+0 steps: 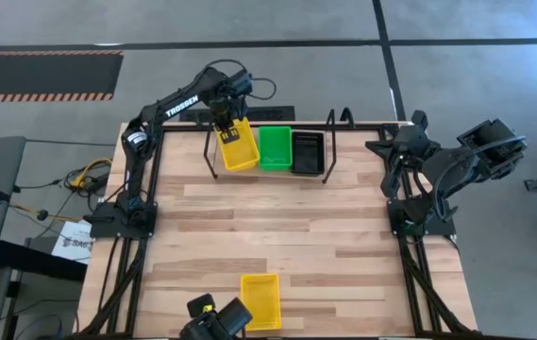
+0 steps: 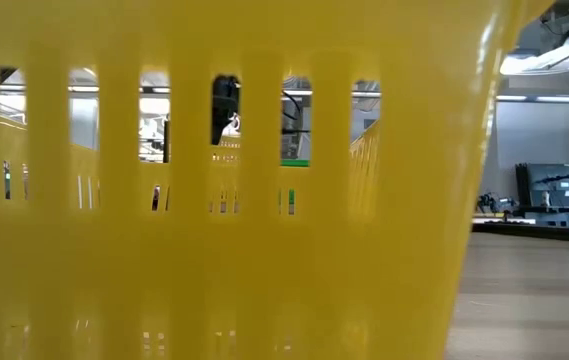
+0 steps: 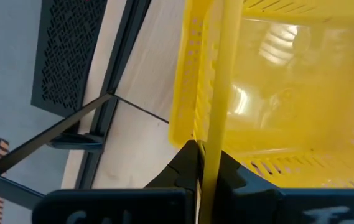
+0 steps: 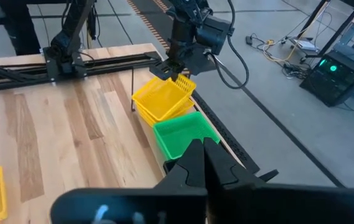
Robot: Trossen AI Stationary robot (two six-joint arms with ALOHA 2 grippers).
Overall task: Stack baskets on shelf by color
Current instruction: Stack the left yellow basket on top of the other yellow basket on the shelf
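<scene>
**Left gripper pinches a yellow basket at the shelf**

In the high view, the left gripper (image 1: 225,121) sits in the upper middle of the frame, its fingers pressed together on the rim of a yellow basket (image 1: 239,147). The left wrist view shows the same grip: the basket's thin yellow wall (image 3: 213,112) runs straight down between the two dark fingers. That basket is tilted at the left end of the shelf (image 1: 328,142), just beside a green basket (image 1: 274,147), with a black basket (image 1: 307,152) next along to the right.

A second yellow basket (image 1: 260,300) lies flat on the table (image 1: 344,246) at the bottom centre of the high view; it fills most of the low view.

The right gripper (image 4: 203,149) waits at the upper right of the high view, its fingers pressed together and holding nothing.
</scene>
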